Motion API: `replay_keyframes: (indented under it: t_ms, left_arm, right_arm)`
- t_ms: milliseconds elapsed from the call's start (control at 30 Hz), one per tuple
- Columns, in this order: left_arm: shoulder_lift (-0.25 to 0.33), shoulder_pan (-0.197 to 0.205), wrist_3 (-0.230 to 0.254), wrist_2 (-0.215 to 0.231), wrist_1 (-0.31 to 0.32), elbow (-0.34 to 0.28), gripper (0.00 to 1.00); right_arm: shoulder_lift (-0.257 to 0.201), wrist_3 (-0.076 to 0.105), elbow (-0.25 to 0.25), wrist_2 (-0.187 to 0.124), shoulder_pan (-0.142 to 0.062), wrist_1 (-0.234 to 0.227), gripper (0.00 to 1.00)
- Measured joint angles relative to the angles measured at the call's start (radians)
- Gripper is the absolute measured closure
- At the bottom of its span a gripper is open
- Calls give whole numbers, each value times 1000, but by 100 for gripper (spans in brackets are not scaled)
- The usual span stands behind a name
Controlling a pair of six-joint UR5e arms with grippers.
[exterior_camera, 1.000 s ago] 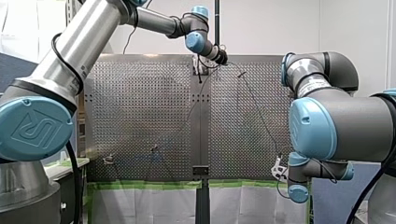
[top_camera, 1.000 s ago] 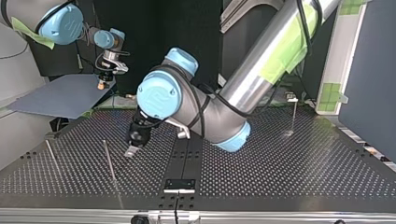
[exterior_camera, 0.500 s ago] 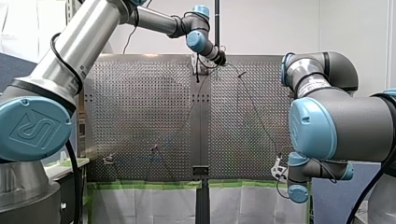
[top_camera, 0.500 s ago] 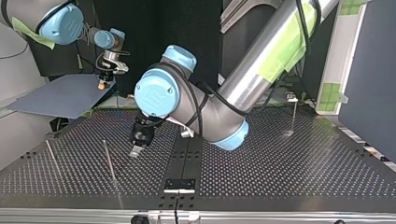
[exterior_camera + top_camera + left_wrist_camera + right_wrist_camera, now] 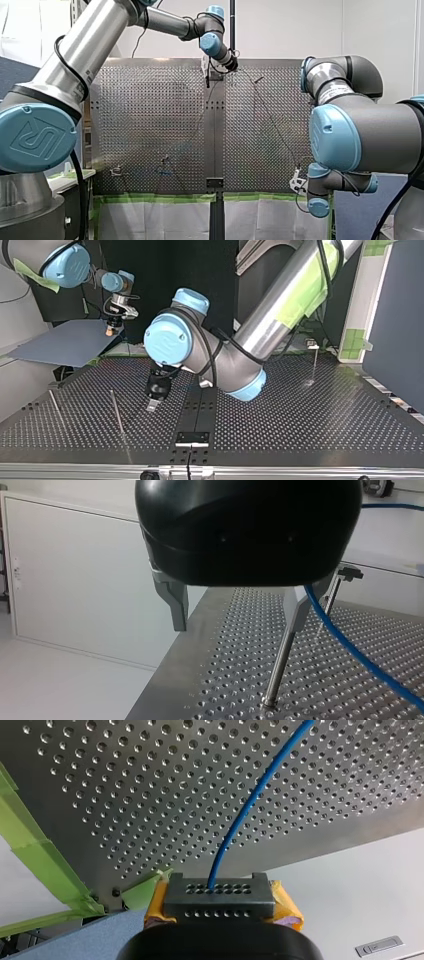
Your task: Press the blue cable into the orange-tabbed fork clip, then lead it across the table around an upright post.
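The blue cable (image 5: 250, 805) comes out from between the yellow pads of my right gripper (image 5: 220, 892), which is shut on it just off the table's edge (image 5: 109, 331). In the left wrist view the cable (image 5: 360, 655) slants over the perforated plate beside my left gripper (image 5: 237, 615). That gripper is open and empty, low over the plate (image 5: 152, 405). A thin upright post (image 5: 277, 670) stands just ahead of one finger (image 5: 300, 610). The cable passes outside that finger, not between the two. I cannot make out an orange-tabbed clip.
Two thin posts (image 5: 117, 412) (image 5: 55, 405) stand at the top view's left, and a post with a small head (image 5: 314, 357) at its right. A grey board (image 5: 65, 342) lies under my right gripper. Green tape (image 5: 35, 855) lines the table's edge.
My left gripper has slid toward the top view's right and nearer its camera, staying open. My right arm has not moved.
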Motion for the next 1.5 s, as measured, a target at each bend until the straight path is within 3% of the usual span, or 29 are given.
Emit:
replay_keyframes:
  t_ms: [200, 600, 867, 1067, 1333, 1500]
  left_arm:
    - [0, -2, 3, 4, -6, 0, 6]
    - [0, -3, 48, -1, -92, 0, 6]
    - [0, -4, 74, -36, -163, 0, 6]
    - [-1, -4, 82, -48, -204, 0, 6]
    - [-1, -4, 91, -76, -218, 0, 6]
    - [-1, -3, 93, -85, -219, 0, 6]
  right_arm:
    - [0, 0, 0, 0, 3, 0, 100]
    - [0, 0, 0, 0, 3, 0, 100]
    - [-8, -3, 0, -2, 2, 6, 100]
    - [-47, -7, 1, -7, 7, 38, 100]
    - [-116, -33, 1, -31, 30, 107, 100]
    - [-165, -32, -5, -63, 47, 156, 100]
